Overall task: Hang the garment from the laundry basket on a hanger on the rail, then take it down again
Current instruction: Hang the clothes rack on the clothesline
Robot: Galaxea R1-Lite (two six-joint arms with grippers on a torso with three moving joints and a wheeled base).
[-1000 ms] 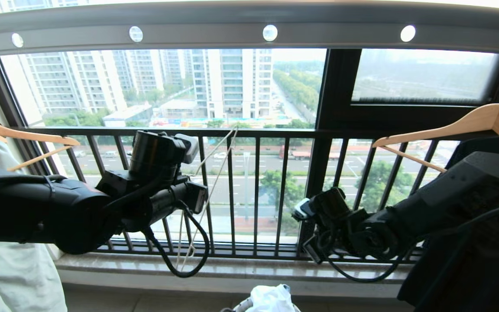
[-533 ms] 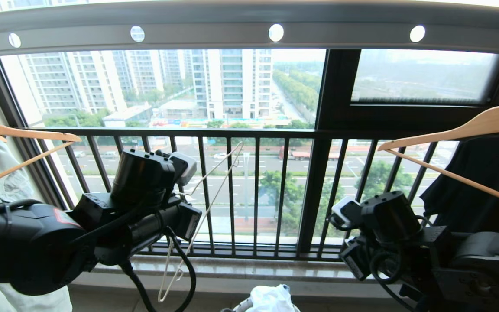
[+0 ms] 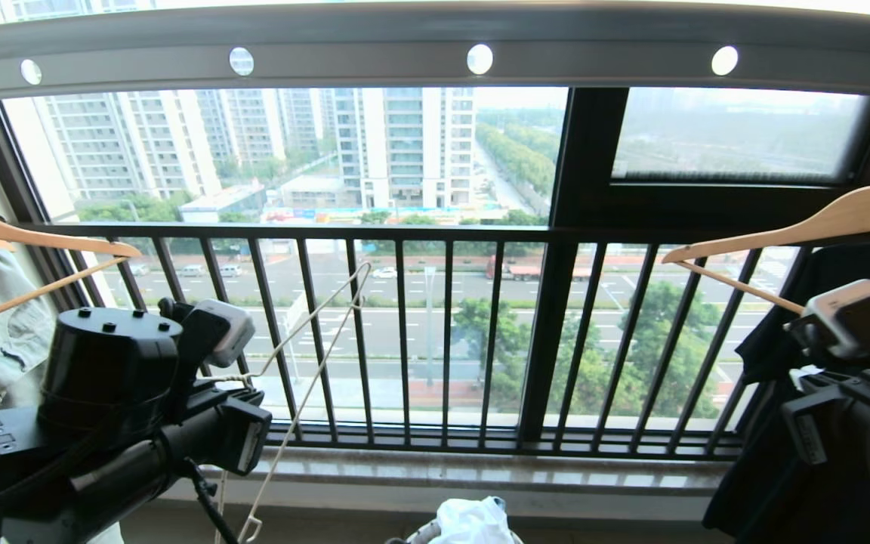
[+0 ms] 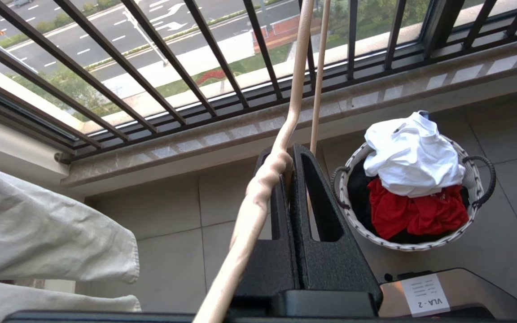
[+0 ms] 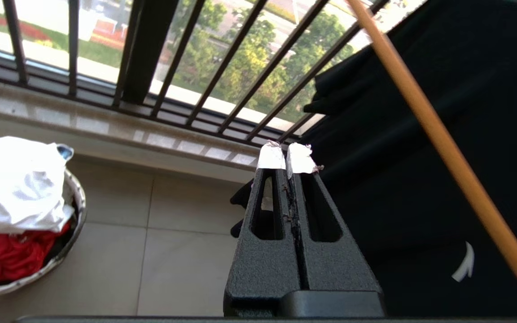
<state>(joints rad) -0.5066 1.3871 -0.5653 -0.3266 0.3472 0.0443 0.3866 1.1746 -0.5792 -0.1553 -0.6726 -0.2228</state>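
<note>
Hanger (image 3: 306, 340): thin cream-white wire, long axis slanting steeply from upper right to lower left before the window bars.
Left gripper (image 4: 291, 154): black textured fingers pinching the hanger's twisted neck.
Right gripper (image 5: 285, 158): fingers pressing together, white-taped tips, holding nothing.
Garment (image 4: 413, 157): white, crumpled, lying atop red cloth.
Laundry basket (image 4: 474, 179): round, woven, sitting on the floor tiles.
Rail (image 3: 374, 64): grey metal, round holes, running overhead.
</note>
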